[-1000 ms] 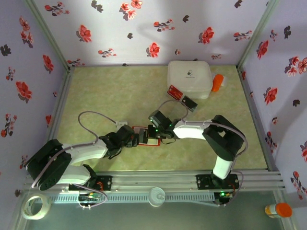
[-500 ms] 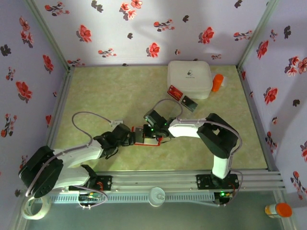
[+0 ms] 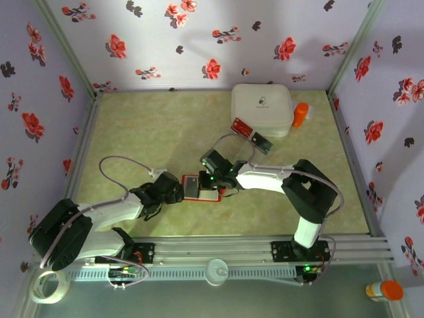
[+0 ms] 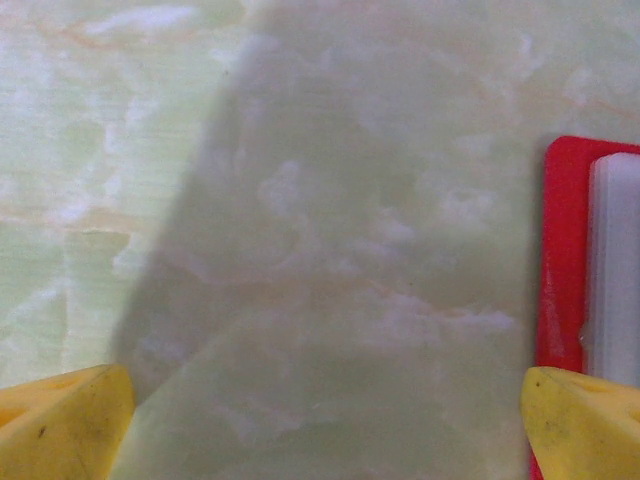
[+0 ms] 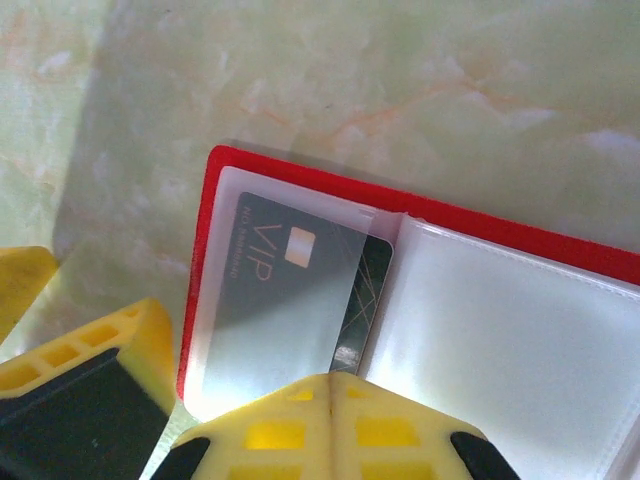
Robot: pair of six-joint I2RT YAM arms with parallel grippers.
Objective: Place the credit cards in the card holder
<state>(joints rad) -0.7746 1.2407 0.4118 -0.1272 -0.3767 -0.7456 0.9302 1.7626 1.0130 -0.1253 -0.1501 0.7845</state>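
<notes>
The dark grey VIP credit card [image 5: 290, 290] sits inside the left frosted pocket of the flat red folding card holder [image 5: 520, 245], which lies open on the green marbled table [image 5: 400, 90]. My right pincer [image 5: 330, 385] is closed, tips together at the card's lower edge. My left pincer [image 4: 320, 430] gapes wide and empty, one fingertip at the holder's red rim. A small red card [image 3: 241, 127] and a small dark card [image 3: 261, 142] lie near the white square box [image 3: 261, 106].

We look down on a pale green, marble-veined surface [image 3: 152, 126], evenly lit with soft grey shadows. It is closed in by a back wall [image 3: 212, 40], left wall [image 3: 33, 119] and right wall [image 3: 391, 132], all papered lavender with red and dark flowers. Slim metal corner posts [image 3: 66, 46] mark the joins, and a silver rail [image 3: 218, 255] runs along the near edge.
</notes>
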